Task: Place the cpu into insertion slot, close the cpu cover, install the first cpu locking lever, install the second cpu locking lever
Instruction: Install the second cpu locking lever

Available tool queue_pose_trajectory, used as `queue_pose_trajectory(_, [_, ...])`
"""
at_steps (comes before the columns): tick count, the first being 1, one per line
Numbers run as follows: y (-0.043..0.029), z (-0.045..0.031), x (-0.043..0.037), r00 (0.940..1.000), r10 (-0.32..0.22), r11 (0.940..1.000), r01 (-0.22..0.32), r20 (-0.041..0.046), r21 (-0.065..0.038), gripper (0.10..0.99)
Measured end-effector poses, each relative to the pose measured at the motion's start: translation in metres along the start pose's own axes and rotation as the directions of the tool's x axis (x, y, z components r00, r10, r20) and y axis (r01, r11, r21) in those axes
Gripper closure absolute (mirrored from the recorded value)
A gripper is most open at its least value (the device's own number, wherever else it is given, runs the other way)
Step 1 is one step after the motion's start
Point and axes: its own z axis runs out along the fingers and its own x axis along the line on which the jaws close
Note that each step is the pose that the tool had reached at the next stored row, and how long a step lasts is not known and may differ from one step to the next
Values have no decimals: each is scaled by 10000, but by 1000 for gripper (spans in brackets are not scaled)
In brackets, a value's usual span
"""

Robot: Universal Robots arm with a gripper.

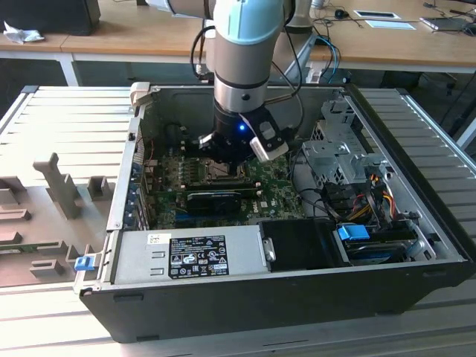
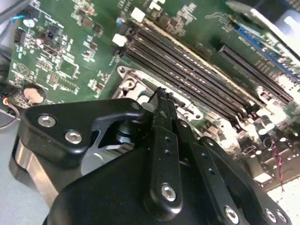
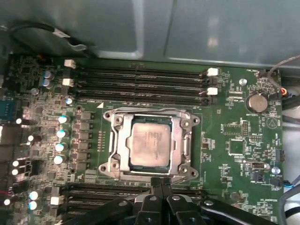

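In the first wrist view the cpu (image 3: 149, 145) lies flat in the insertion slot (image 3: 117, 161), with the cpu cover (image 3: 180, 123) closed around it. The claw (image 3: 161, 183) hovers just beside the slot's edge, fingers pressed together, holding nothing.

Open black computer case (image 1: 416, 279), green motherboard (image 3: 234, 126), grey power supply box (image 1: 186, 253), wooden desks (image 1: 134, 33)

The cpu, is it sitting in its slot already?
Yes, in the first wrist view the cpu lies flat inside the insertion slot.
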Motion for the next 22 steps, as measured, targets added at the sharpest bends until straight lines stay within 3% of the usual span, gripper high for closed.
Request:
queue_pose_trajectory(4, [-30, 0, 136, 10000, 0, 10000, 0, 2, -45, 980])
queue_pose_trajectory(7, [-53, 56, 244, 10000, -35, 9999, 35, 0, -114, 980])
queue_pose_trajectory(12, [-62, 119, 380, 9999, -136, 9995, 135, -3, -295, 980])
queue_pose_trajectory(14, [-86, 132, 434, 9999, -134, 9984, 135, 16, -547, 980])
queue_pose_trajectory(19, [-135, 151, 472, 9999, -128, 9957, 131, 42, -916, 980])
queue_pose_trajectory(22, [-177, 166, 495, 9999, -123, 9922, 130, 64, -1241, 980])
